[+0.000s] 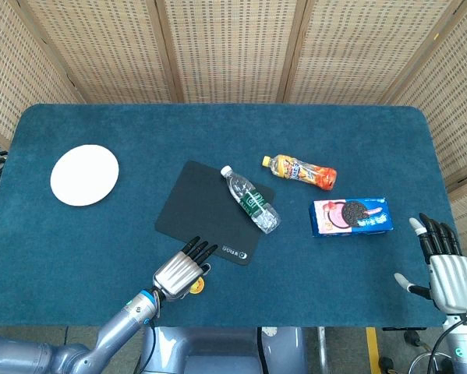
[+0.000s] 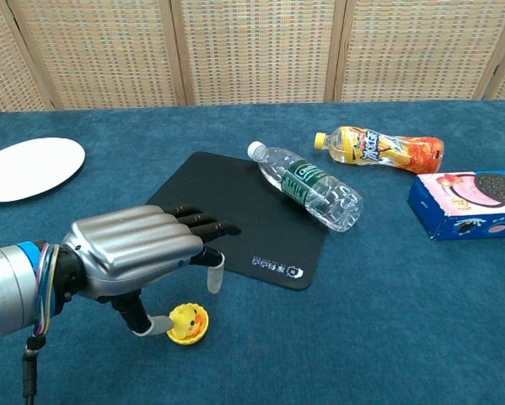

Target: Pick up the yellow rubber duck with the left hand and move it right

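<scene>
- Left hand (image 2: 138, 257) hovered low over the near edge of the blue table (image 1: 77, 241), fingers spread and holding nothing; thumb tip lay just beside the duck, whether touching could not be told.
- Yellow rubber duck (image 2: 185, 319) sat in a yellow bottle cap (image 2: 190, 332), near the front table edge and just in front of the black mouse pad (image 2: 235, 215).
- In the head view, duck and most of its yellow cap showed at the left hand's right side.
- Left forearm cut off by the left frame edge in the chest view.
- Right hand (image 1: 447, 274) seen only in the head view, at the table's right front corner, fingers extended and apart, nothing in it; forearm cut off by the bottom edge.
- Clear water bottle (image 2: 307, 187) lay on its side, across the mouse pad's far right corner.
- Orange drink bottle (image 2: 380, 148) lay on its side beyond it.
- Oreo cookie box (image 2: 471, 202) cut off at the right edge of the chest view.
- White plate (image 2: 29, 167) cut off at the left edge of the chest view, whole in the head view.
- Logo text on the mouse pad too small to read.
</scene>
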You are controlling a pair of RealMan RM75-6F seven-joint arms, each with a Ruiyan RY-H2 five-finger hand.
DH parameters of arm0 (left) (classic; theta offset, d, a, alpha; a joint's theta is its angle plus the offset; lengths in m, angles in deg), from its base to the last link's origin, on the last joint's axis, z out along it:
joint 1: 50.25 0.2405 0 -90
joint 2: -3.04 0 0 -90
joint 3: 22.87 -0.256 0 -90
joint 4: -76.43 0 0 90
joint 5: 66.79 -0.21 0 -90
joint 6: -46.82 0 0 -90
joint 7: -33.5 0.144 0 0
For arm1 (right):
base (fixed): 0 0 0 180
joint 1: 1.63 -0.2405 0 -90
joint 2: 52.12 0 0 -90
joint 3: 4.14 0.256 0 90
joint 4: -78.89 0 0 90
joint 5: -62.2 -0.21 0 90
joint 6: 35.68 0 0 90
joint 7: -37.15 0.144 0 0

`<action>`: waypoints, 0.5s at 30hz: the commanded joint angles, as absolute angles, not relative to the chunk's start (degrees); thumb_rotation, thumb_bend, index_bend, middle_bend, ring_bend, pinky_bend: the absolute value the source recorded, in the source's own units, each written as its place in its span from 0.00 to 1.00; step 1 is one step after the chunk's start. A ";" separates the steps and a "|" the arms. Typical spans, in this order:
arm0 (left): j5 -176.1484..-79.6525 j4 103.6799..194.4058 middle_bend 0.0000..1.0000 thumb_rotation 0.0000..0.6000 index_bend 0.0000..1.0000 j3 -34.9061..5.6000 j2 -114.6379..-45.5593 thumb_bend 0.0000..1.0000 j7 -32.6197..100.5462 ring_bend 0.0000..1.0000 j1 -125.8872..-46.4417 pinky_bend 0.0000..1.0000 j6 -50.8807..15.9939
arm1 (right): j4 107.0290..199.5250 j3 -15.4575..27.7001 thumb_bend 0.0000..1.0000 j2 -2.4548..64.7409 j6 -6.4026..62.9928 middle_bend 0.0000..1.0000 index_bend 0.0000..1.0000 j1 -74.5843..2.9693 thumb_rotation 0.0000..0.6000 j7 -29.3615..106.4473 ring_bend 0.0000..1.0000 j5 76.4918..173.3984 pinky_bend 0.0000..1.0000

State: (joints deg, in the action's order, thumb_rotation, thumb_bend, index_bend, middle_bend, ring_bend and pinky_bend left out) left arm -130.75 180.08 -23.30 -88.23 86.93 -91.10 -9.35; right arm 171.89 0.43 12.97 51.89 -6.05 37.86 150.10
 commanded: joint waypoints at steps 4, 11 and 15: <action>-130.61 180.50 0.00 1.00 0.18 -23.49 -88.06 0.29 86.52 0.00 -91.36 0.00 -10.02 | 171.84 0.40 0.00 12.98 51.86 0.00 0.03 -6.07 1.00 37.85 0.00 150.15 0.01; -133.74 183.48 0.00 1.00 0.11 -23.22 -84.65 0.28 81.76 0.00 -89.11 0.00 -14.79 | 171.66 0.48 0.00 12.97 51.68 0.00 0.03 -6.12 1.00 38.08 0.00 149.90 0.01; -137.98 185.85 0.00 1.00 0.03 -24.11 -79.86 0.28 76.78 0.00 -85.41 0.00 -20.66 | 171.57 0.43 0.00 13.10 51.41 0.00 0.03 -6.23 1.00 37.83 0.00 149.86 0.01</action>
